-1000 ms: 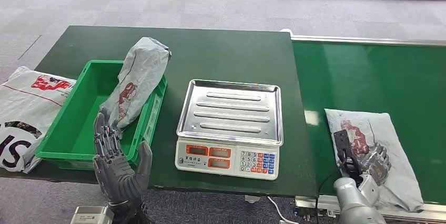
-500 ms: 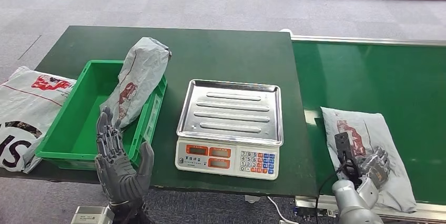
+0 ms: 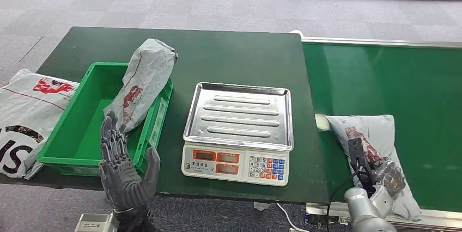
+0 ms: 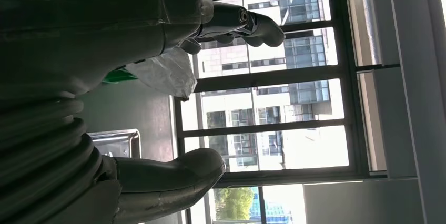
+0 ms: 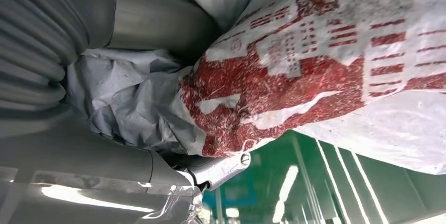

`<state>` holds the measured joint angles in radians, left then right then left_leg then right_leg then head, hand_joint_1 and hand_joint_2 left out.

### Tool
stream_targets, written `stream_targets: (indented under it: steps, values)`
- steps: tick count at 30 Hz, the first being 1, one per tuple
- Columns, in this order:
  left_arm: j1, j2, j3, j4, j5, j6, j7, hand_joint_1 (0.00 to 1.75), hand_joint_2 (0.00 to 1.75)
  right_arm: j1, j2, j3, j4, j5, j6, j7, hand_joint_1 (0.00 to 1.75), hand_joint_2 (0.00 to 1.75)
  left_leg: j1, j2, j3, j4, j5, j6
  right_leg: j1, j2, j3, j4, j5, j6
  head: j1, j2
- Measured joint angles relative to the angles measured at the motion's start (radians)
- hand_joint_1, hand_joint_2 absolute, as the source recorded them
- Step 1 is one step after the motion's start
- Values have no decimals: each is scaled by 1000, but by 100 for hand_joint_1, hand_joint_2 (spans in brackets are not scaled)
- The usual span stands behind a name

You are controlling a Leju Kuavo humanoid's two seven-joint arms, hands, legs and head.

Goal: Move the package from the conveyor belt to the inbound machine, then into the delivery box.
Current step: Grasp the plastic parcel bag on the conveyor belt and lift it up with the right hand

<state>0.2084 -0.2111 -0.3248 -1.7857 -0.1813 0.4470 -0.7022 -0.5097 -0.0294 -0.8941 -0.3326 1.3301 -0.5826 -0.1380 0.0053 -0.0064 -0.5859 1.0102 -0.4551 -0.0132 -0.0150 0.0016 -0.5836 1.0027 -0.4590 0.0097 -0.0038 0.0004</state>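
Observation:
A grey plastic package (image 3: 366, 132) with red print lies bunched on the green conveyor belt (image 3: 392, 79), near its front edge. My right hand (image 3: 388, 176) grips the package's near end. In the right wrist view the crumpled package (image 5: 273, 87) sits between the thumb and the fingers (image 5: 131, 155). The silver-trayed scale (image 3: 238, 115) stands bare at the table's middle. Left of it sits the green delivery box (image 3: 64, 158), with another grey package (image 3: 144, 82) leaning over its right wall. My left hand (image 3: 126, 175) is raised, open, in front of the box's near right corner.
A large white bag (image 3: 27, 107) with red and black print lies at the table's left edge beside the box. The dark green table (image 3: 229, 52) stretches behind the scale. A black cable hangs at the belt's front rail (image 3: 338, 208). Windows (image 4: 273, 113) stand beyond my left hand.
The package on the belt has bunched up and shifted left toward the scale as my right hand closed on its near end. The left hand has hardly moved.

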Motion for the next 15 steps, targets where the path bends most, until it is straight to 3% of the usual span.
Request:
stream_targets:
  steps: [10, 12, 15]
  values:
    - [1, -2, 2, 0, -10, -6, 0, 0, 175, 6, 3, 1, -14, -63, -68, -86, 175, 175, 0, -1, -1, 0, 0, 0, 0, -1, 0, 0, 0, 0, 0, 0]
    - [1, -3, 4, 0, -12, -7, 0, 0, 175, 18, 22, -10, -74, -94, -94, -184, 175, 175, 0, -2, -2, 0, 0, 0, 0, -2, 0, 0, 0, 0, 0, 0]
    - [2, -6, 6, 1, -16, -7, 0, 0, 175, 23, 92, -70, -242, -108, -111, -399, 175, 175, 0, -2, -3, 0, 1, 0, 0, -2, -2, 1, 0, 0, 0, 0]
